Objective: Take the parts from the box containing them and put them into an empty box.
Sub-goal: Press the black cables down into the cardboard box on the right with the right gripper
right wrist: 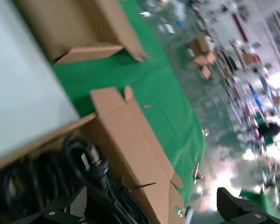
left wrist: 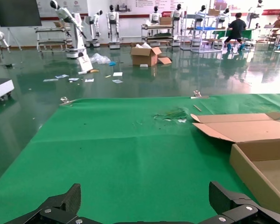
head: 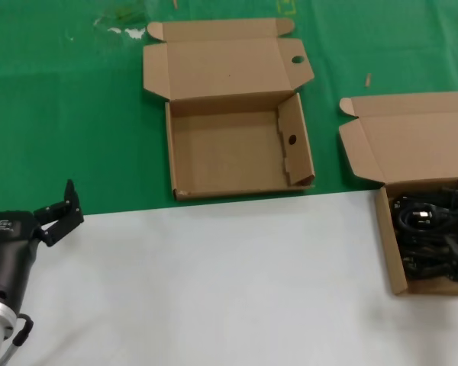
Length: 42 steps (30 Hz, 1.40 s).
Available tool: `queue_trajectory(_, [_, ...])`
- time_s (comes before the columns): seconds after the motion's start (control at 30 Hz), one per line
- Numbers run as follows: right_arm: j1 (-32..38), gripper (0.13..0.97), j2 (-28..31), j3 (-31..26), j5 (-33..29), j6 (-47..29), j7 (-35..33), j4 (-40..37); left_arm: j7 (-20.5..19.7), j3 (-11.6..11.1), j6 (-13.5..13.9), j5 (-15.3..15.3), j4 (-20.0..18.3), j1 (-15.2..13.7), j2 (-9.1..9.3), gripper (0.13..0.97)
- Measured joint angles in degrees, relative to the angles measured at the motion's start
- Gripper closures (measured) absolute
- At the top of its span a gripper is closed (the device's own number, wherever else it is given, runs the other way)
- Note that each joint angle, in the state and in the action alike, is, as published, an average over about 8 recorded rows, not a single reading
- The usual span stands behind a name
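Note:
The empty box (head: pixel 225 156) lies open at the table's middle back, with a round hole in its lid flap (head: pixel 298 59). At the right edge, the box containing them (head: pixel 389 244) holds the parts (head: pixel 431 229), a tangle of black coiled cords. In the right wrist view my right gripper (right wrist: pixel 151 205) is open above the parts (right wrist: pixel 84 163), one finger over the cords and the other beyond the plain lid (right wrist: pixel 130 135). It shows only in part in the head view. My left gripper (head: pixel 67 210) waits open at the near left with nothing in it. Its wrist view shows the left gripper (left wrist: pixel 144 196) over green mat.
A green mat (head: pixel 61 99) covers the far half of the table and a white sheet (head: pixel 214 282) the near half. Small scraps (head: pixel 126 30) lie at the mat's back edge. The empty box's wall (left wrist: pixel 252 175) stands beside the left gripper's view.

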Motion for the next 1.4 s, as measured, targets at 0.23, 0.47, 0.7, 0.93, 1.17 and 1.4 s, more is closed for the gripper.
queue_trajectory(0.23, [0.45, 0.129, 4.4, -1.64, -0.37, 1.08, -6.12, -2.77, 0.0, 0.0, 0.0, 0.01, 0.0, 0.0, 0.0, 0.132])
queue_trajectory(0.47, [4.6, 0.129, 7.06, -5.5, 4.19, 3.48, -12.53, -5.53, 0.0, 0.0, 0.0, 0.01, 0.0, 0.0, 0.0, 0.132])
queue_trajectory(0.7, [9.63, 0.129, 8.93, -10.56, 10.19, 5.48, -17.78, -6.75, 0.0, 0.0, 0.0, 0.01, 0.0, 0.0, 0.0, 0.132])
queue_trajectory(0.93, [14.5, 0.13, 9.25, -15.47, 14.31, 6.56, -21.64, -8.42, -0.02, 0.0, 0.0, 0.01, 0.0, 0.0, 0.0, 0.132])
queue_trajectory(1.17, [18.79, 0.131, 8.98, -19.18, 16.78, 7.1, -24.29, -9.78, -0.04, 0.0, 0.0, 0.01, 0.0, 0.0, 0.0, 0.132])
queue_trajectory(1.4, [22.53, 0.175, 9.07, -22.62, 19.64, 7.54, -26.5, -10.17, -0.03, 0.0, 0.0, 0.02, 0.0, 0.0, 0.0, 0.132])
